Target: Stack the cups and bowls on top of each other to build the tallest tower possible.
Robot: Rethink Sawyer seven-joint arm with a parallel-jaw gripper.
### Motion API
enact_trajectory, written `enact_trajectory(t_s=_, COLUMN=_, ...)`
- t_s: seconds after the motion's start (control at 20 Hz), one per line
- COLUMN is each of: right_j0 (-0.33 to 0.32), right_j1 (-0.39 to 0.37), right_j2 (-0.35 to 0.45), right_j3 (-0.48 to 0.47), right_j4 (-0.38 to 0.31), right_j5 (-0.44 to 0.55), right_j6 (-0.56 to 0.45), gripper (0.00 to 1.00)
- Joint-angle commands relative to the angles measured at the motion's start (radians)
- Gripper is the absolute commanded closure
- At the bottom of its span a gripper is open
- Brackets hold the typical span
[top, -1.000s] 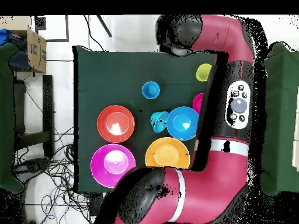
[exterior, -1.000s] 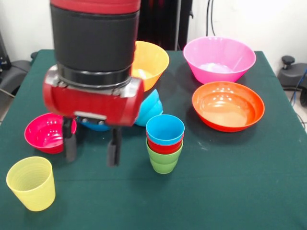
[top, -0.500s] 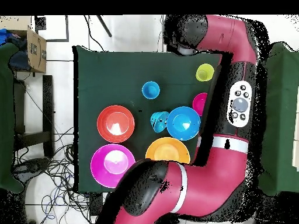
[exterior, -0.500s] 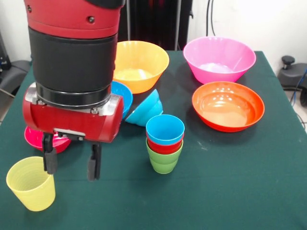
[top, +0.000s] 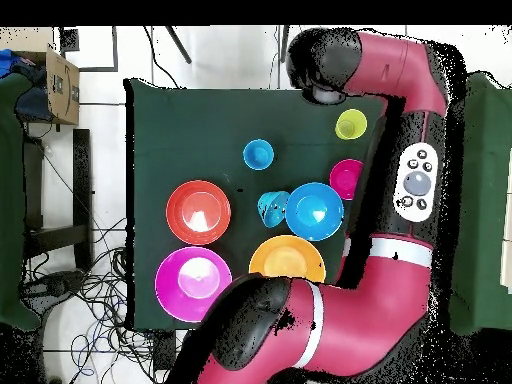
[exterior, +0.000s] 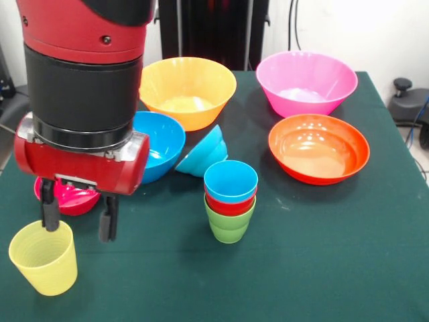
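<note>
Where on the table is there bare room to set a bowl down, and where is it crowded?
Bare cloth lies in front of the cup stack and the orange bowl, out to the near corner. The side with the open claw, yellow cup, magenta bowl and blue bowl is crowded.

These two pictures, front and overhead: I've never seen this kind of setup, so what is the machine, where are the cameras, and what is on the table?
The machine is a red and black robot arm; its hand has two dark fingers, open and holding nothing, high up and off to one side of the yellow cup. One camera looks across the green table; the other looks straight down, where the arm curves along the right side.

On the table are a short tower of three nested cups (lime green at the bottom, red, light blue on top), a large yellow-orange bowl, a large pink bowl, a wide red-orange bowl, a medium blue bowl, a small light blue bowl tipped on its side, and a small magenta bowl.
</note>
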Motion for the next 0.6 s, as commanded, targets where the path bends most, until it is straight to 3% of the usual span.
enact_trajectory(t_s=0.05, right_j0=-0.024, right_j1=-0.031, right_j2=-0.020, right_j3=0.182, right_j4=-0.084, right_j5=-0.054, right_j6=-0.286, gripper=0.00)
enact_trajectory(t_s=0.25, right_j0=-0.044, right_j1=-0.021, right_j2=-0.007, right_j3=0.245, right_j4=-0.078, right_j5=-0.164, right_j6=-0.276, gripper=0.00)
enact_trajectory(t_s=0.6, right_j0=-0.066, right_j1=-0.016, right_j2=0.003, right_j3=0.316, right_j4=-0.089, right_j5=-0.267, right_j6=-0.262, gripper=0.00)
